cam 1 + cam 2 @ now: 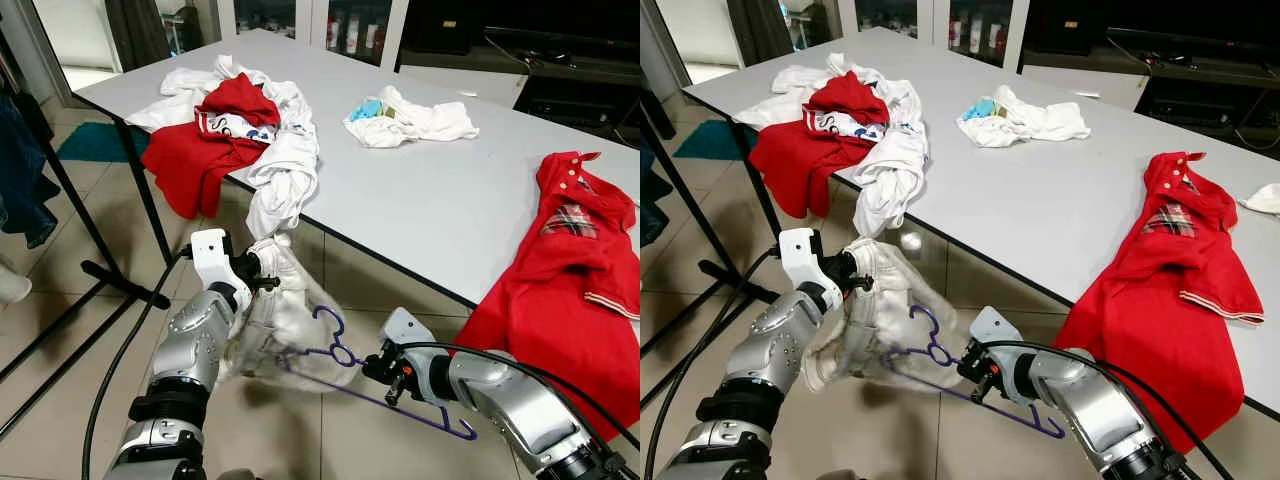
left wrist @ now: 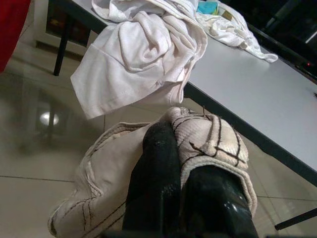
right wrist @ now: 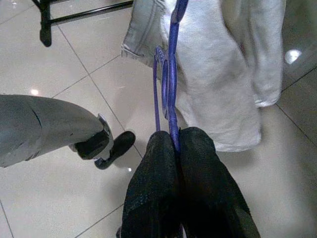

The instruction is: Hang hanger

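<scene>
High over the floor, my right gripper was clamped on one purple hanger; left gripper pinched one cream garment. Table held two red shirts.

This is a room in a home, in use for sorting laundry. A long grey bench on thin black legs stands on a glossy beige tiled floor. Clothes lie about it: a heap of white and red garments at one end, a small white bundle in the middle, a red polo shirt draped over the near edge. A black clothes rack with a dark garment stands beside the bench. Behind are glass-fronted cabinets and a low dark media unit.
</scene>
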